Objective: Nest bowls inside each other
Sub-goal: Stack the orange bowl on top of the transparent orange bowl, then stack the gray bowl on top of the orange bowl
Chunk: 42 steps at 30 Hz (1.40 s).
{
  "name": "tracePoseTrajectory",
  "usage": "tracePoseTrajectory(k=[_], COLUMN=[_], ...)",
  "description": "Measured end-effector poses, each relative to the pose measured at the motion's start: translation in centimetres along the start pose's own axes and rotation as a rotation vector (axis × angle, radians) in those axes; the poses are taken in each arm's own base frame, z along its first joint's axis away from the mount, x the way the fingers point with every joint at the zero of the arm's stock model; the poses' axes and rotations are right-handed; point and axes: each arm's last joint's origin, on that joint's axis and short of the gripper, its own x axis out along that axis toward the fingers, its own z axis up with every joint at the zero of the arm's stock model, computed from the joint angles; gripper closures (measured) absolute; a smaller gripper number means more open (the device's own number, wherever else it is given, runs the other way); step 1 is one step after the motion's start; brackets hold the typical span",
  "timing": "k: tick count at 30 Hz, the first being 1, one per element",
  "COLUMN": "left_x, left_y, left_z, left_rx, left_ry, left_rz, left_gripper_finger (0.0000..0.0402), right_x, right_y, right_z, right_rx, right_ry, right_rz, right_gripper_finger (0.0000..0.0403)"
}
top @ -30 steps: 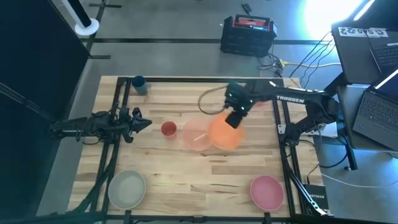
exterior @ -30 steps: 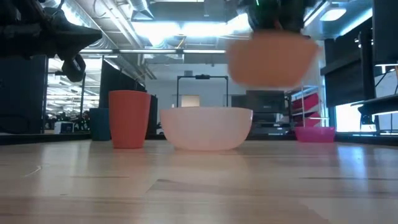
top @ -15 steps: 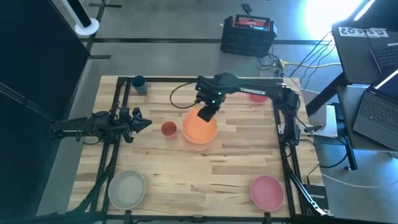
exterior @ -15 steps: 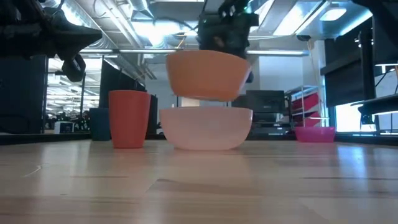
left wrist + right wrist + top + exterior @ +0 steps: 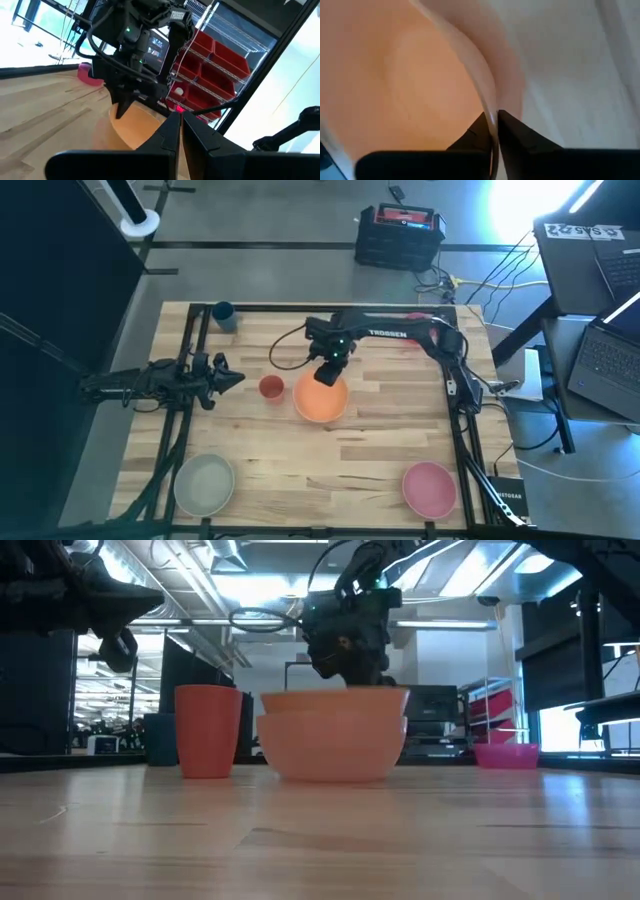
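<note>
An orange bowl (image 5: pixel 320 398) sits nested inside the pale pink bowl (image 5: pixel 335 755) at the table's middle. My right gripper (image 5: pixel 328 372) slants down onto its far rim and is shut on it. A small red cup (image 5: pixel 271 387) stands just to the left. The dark blue one (image 5: pixel 224 315) is at the far left corner. A whitish bowl (image 5: pixel 205 483) sits near left and a pink-red bowl (image 5: pixel 430 487) near right. My left gripper (image 5: pixel 235 377) waits shut at the left, above the table. My right gripper pinches the orange bowl's rim (image 5: pixel 490 107) on its far side, one finger inside the bowl and one outside. The fingers come from above, slanting down from the far side. The bowl sits upright and level inside the pale pink bowl.
Another pink bowl (image 5: pixel 415 332) lies under my right arm at the far right. A black frame (image 5: pixel 196 340) runs along the table's left, far and right sides. Bare wood lies between the nested bowls and the near edge.
My right gripper has carried the orange bowl toward the table's left and down. The bowl hung clear to the right of the pale pink bowl, then above it, and now sits inside it, level.
</note>
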Motion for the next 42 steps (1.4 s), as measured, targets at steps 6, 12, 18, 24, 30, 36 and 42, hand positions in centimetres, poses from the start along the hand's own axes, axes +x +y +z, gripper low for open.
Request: tracePoseTrajectory(k=[6,12,18,24,30,36,42], left_x=[0.0,0.0,-0.1,0.3,3.2,5.7,6.8], left_y=[0.0,0.0,-1.0,-5.3,-8.9,-10.7,-12.3], left_z=[0.0,0.0,1.5,6.6,6.5,2.4,-2.7], left_rx=[-0.002,-0.003,0.016,0.08,0.238,0.356,0.499], left_ry=[0.005,0.003,0.011,0.358,1.089,1.388,1.633], left_rz=[0.003,0.001,-0.041,-0.211,-0.261,-0.245,-0.201], left_gripper_finger=[0.0401,0.0401,0.0371,0.0321,0.0317,0.0318,0.0318], right_x=[-0.6,-1.3,-5.1,-11.2,-14.9,-16.2,-17.2], right_y=[0.2,0.5,1.9,3.8,4.8,4.7,4.5], right_z=[-0.1,-0.3,-1.0,-3.8,-6.7,-8.8,-11.0], right_rx=[-0.017,-0.033,-0.129,-0.248,-0.295,-0.284,-0.271], right_ry=[0.011,0.026,-0.013,-0.22,-0.358,-0.392,-0.425], right_rz=[0.012,0.023,0.023,-0.043,-0.164,-0.192,-0.217], right_gripper_finger=[0.0293,0.0205,0.0155,0.0151,0.0151,0.0151,0.0151])
